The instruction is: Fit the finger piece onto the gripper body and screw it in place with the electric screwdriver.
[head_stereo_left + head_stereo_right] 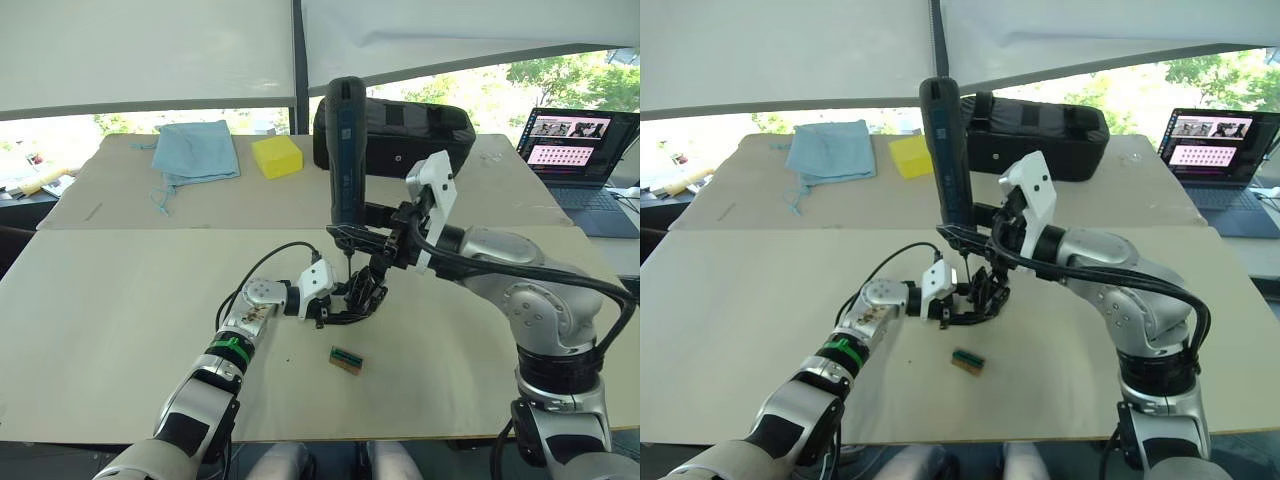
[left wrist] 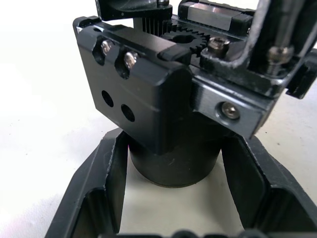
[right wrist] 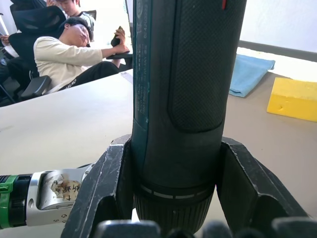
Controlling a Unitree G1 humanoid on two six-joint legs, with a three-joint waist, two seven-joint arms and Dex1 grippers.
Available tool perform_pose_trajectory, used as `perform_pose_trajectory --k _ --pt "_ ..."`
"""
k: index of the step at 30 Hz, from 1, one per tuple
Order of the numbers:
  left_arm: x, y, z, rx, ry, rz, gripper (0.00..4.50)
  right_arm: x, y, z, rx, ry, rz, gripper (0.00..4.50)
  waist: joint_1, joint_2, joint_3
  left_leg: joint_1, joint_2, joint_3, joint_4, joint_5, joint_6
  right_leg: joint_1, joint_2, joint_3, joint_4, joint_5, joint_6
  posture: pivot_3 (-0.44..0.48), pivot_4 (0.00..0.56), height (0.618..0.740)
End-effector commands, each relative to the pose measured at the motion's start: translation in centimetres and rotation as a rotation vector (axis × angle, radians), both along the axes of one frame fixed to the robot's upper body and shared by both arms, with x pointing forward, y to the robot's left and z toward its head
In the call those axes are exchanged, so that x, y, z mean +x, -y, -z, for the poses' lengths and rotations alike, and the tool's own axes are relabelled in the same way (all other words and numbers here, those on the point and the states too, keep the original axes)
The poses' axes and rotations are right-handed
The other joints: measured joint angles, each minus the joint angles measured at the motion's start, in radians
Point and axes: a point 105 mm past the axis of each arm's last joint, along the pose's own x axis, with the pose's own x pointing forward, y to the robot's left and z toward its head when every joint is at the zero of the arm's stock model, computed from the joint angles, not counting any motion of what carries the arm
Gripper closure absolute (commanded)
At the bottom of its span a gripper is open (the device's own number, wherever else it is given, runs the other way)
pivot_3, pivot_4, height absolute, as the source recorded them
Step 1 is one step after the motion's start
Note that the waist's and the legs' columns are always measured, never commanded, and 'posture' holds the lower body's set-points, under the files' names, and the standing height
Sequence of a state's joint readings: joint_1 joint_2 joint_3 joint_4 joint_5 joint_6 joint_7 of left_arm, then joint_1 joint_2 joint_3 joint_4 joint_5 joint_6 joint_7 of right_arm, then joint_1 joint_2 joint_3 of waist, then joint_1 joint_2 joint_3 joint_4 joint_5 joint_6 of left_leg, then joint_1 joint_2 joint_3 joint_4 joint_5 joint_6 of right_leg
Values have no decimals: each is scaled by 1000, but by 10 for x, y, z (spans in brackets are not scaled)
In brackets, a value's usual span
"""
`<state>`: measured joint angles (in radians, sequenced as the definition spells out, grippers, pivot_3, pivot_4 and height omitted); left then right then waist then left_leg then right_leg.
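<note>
Electric screwdriver (image 1: 346,150) upright above gripper body (image 1: 362,293) — case (image 1: 420,130), cloth (image 1: 195,150) behind.

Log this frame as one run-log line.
phase: screwing | left end effector: shut on gripper body, on table | right end effector: shut on electric screwdriver, upright, bit down over body

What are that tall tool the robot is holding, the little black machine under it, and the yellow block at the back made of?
The electric screwdriver looks like matte black plastic with a finely textured, perhaps rubbery, grip panel. The gripper body seems to be black metal with a satin finish: crisp machined edges, shiny steel screws and a toothed gear. The yellow block looks like a soft sponge, with dull, slightly pitted faces.
</note>
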<state>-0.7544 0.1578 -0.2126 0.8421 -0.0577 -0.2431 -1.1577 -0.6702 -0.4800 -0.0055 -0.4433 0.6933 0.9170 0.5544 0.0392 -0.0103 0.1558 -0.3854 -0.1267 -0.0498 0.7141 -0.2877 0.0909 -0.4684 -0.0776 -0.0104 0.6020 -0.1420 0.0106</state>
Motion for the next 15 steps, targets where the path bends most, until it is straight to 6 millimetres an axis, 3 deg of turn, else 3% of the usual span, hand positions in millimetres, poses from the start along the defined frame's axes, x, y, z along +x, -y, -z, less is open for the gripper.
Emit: perform_pose_trajectory --k 1,4,8,15 --pt "5 3 -9 -8 28 -1 2221 -9 -1 -16 25 105 -23 2582 0 0 0 0 0 0 0 0 0 0 0 0 0 0 0 0 150 740" --pt "5 3 -10 -9 28 -1 2221 -14 -3 -15 34 122 -49 2582 0 0 0 0 0 0 0 0 0 0 0 0 0 0 0 0 150 740" --pt "5 3 -10 -6 30 1 2221 -26 -3 4 -16 152 -105 2582 1 0 0 0 0 0 0 0 0 0 0 -1 0 0 0 0 150 740" --pt "7 3 -11 -1 34 3 2221 -20 2 23 -32 107 -104 2582 0 0 0 5 0 0 0 0 0 5 1 -2 -1 0 0 0 150 740"
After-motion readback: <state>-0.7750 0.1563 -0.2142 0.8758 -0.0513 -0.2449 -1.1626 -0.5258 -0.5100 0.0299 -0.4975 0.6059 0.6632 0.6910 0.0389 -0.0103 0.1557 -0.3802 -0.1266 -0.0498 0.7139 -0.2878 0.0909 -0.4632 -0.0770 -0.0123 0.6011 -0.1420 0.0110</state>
